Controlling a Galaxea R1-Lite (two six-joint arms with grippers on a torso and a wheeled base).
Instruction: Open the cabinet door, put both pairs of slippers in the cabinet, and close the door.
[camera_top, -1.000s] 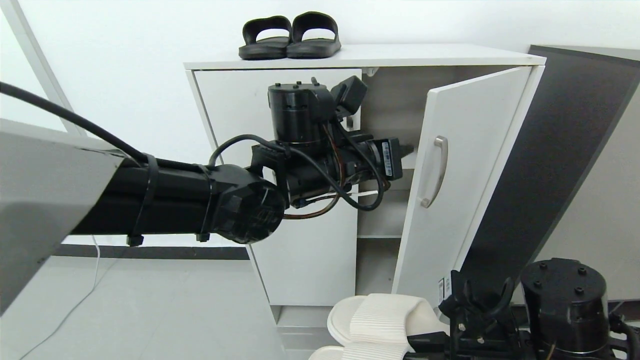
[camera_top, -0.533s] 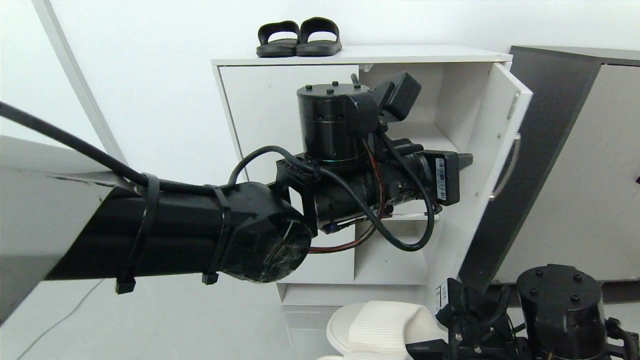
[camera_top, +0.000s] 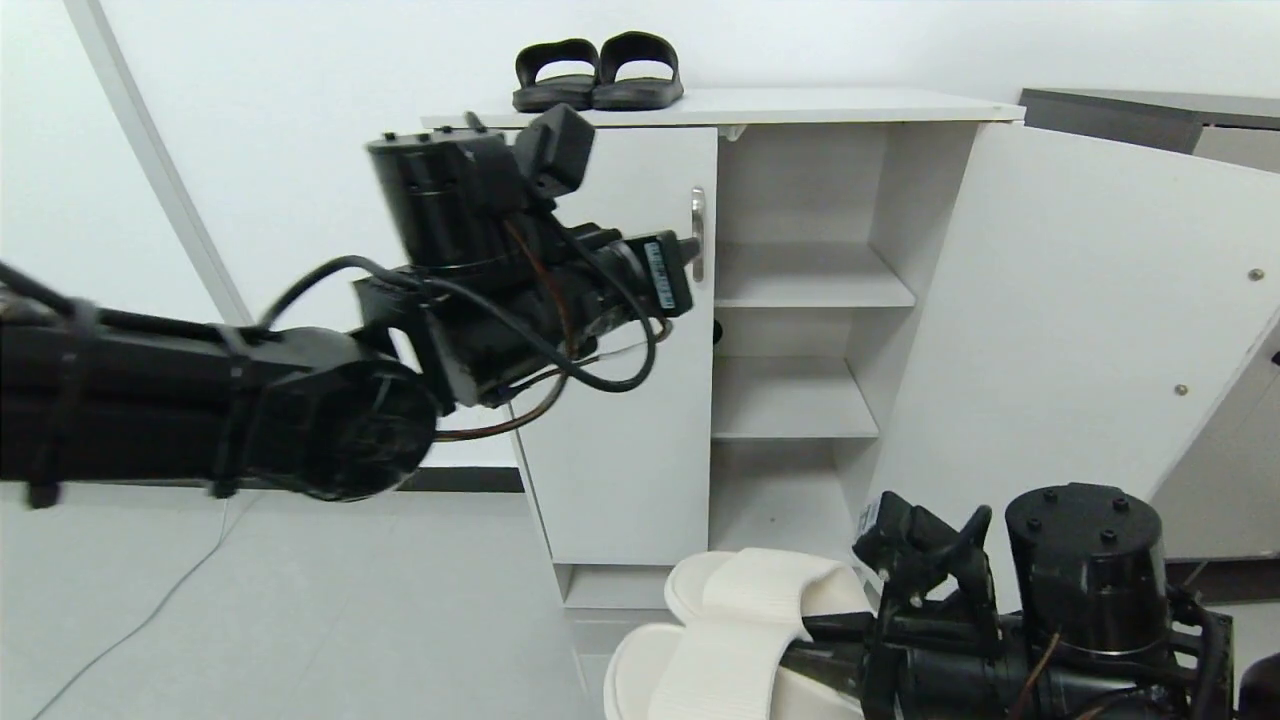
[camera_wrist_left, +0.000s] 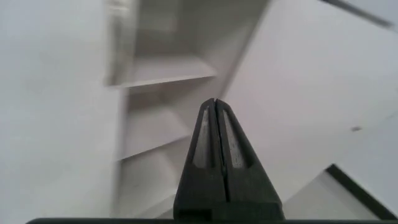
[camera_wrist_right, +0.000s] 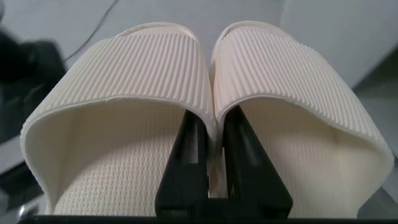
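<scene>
The cabinet (camera_top: 800, 105) stands mid-frame in the head view, its right door (camera_top: 1060, 300) wide open. The black slippers (camera_top: 598, 75) sit on its top, upper centre. The left gripper (camera_wrist_left: 215, 118) has its fingers together. At lower right, the right gripper (camera_wrist_right: 214, 149) has its fingers clamped on the white slippers (camera_top: 745, 620).

cabinet door (camera_top: 1080, 320) wide open | black slippers (camera_top: 598, 75) atop cabinet (camera_top: 800, 105) | cream slippers (camera_wrist_right: 143, 74) pinched by right fingers (camera_wrist_right: 186, 174)

Black left arm (camera_top: 200, 410) bears looped cables (camera_top: 600, 385), zip ties (camera_top: 232, 420), tapered left hand (camera_wrist_left: 214, 106).
</scene>
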